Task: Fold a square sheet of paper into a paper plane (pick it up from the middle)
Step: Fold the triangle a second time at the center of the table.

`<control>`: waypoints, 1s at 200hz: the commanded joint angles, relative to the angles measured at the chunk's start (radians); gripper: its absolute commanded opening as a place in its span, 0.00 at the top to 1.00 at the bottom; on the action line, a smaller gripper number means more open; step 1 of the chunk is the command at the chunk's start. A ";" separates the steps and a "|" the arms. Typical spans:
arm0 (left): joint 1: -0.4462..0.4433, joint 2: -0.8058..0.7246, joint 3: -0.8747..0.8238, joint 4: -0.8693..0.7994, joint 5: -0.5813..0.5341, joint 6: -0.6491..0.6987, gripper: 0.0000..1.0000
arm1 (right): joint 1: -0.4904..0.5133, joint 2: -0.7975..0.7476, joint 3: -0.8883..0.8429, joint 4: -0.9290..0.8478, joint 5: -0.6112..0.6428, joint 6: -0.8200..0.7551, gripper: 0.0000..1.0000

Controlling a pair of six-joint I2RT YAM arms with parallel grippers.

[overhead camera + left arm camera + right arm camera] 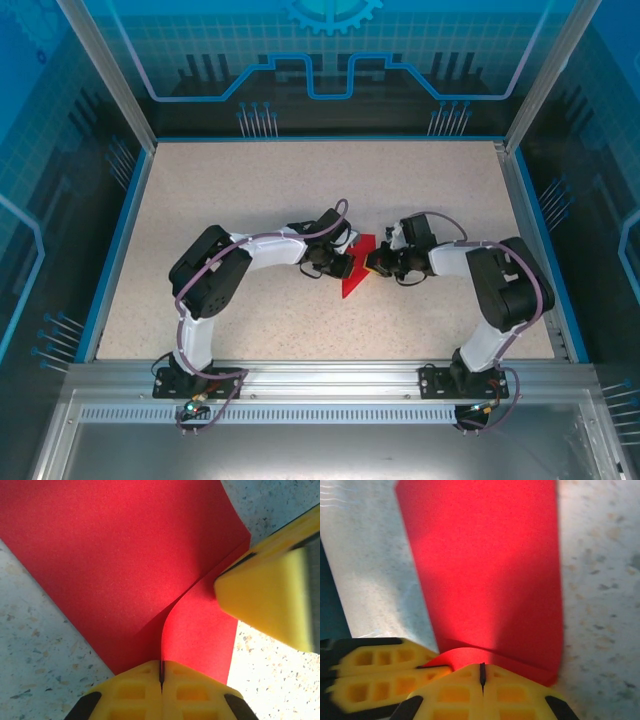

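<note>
The red sheet of paper (355, 272) lies partly folded at the table's middle, tapering toward the near edge. My left gripper (340, 262) meets it from the left. In the left wrist view a raised flap of the paper (195, 630) curves up and its edge runs into the shut jaws of my left gripper (161, 672). My right gripper (373, 264) comes from the right, shut, with its fingers (260, 600) resting on the paper's right edge. In the right wrist view my right gripper (482, 676) sits at the curled fold of the paper (485, 570), beside the left gripper's fingers (375, 675).
The speckled table (300, 190) is bordered by a blue rim (110, 250) and clear enclosure walls on metal posts (105, 70). An aluminium rail (320, 375) carrying both arm bases runs along the near edge.
</note>
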 commanded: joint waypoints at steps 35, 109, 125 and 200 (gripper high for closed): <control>0.015 -0.043 0.053 -0.060 -0.005 0.012 0.67 | 0.009 0.062 -0.002 -0.042 0.060 -0.013 1.00; 0.042 -0.237 -0.078 0.045 0.097 -0.293 0.74 | 0.008 0.053 -0.016 -0.029 0.080 0.041 1.00; 0.034 -0.238 -0.152 0.180 0.213 -0.398 0.78 | 0.007 0.051 -0.017 -0.030 0.081 0.041 1.00; 0.001 -0.114 -0.242 0.433 0.316 -0.614 0.86 | 0.005 0.063 -0.018 -0.040 0.080 0.035 1.00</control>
